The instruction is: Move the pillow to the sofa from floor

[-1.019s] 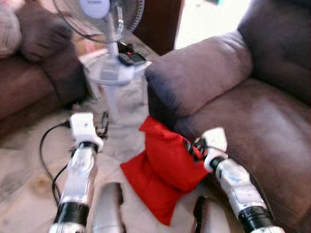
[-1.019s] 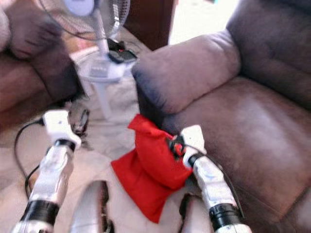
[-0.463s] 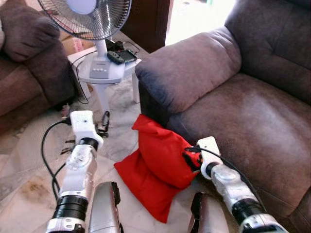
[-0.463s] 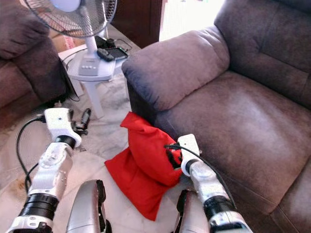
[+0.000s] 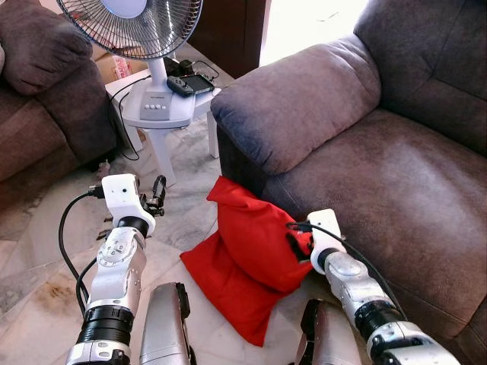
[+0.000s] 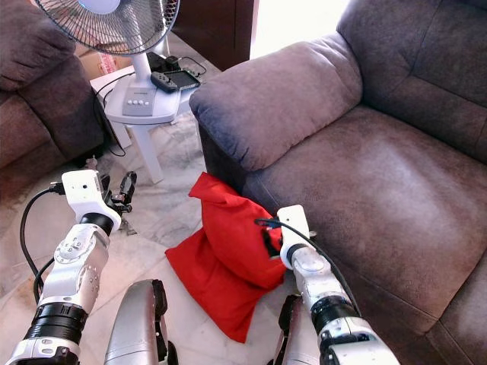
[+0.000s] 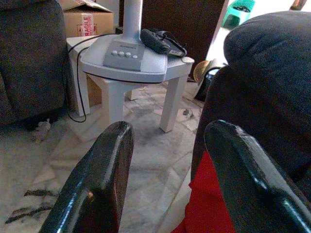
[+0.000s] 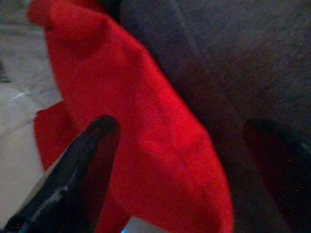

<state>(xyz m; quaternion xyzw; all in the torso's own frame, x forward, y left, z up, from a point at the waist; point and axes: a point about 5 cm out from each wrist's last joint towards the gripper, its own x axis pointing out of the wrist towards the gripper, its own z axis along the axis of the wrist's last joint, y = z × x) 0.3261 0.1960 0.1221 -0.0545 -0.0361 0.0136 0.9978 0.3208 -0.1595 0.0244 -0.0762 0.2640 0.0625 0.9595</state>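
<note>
A red pillow (image 5: pixel 247 262) lies on the pale marble floor (image 5: pixel 46 251), slumped upright against the front of a brown sofa (image 5: pixel 365 175), its upper corner tucked just below the sofa's padded armrest (image 5: pixel 297 106). The seat cushion above it holds nothing.

The robot's right gripper (image 8: pixel 180 160) is at the pillow's sofa-side edge, fingers spread wide: one black finger (image 8: pixel 73 170) lies over the red cloth on the floor side, the other is a dark blur against the sofa's front. The pillow's bulge sits between them, and the fingers have not closed on it. From the head camera the gripper's white wrist block (image 5: pixel 323 236) presses in where pillow and sofa meet, a black cable looping over it.

The left gripper (image 7: pixel 170 184) hangs in the air to the left of the pillow, well apart from it, its two fingers (image 7: pixel 104 174) open with nothing between them. It looks toward a small white table (image 7: pixel 141 73) that carries the base of a standing fan (image 5: pixel 137 26) and a dark remote-like device (image 5: pixel 190 84) with cords. A black cable (image 5: pixel 72 251) loops from the gripper through the air beside the left arm. A cardboard box (image 7: pixel 82 22) stands behind the table, and a second brown sofa (image 5: pixel 46 99) fills the far left.

Between the pillow and the seat, the sofa's front edge and jutting armrest are the nearest obstacles.
</note>
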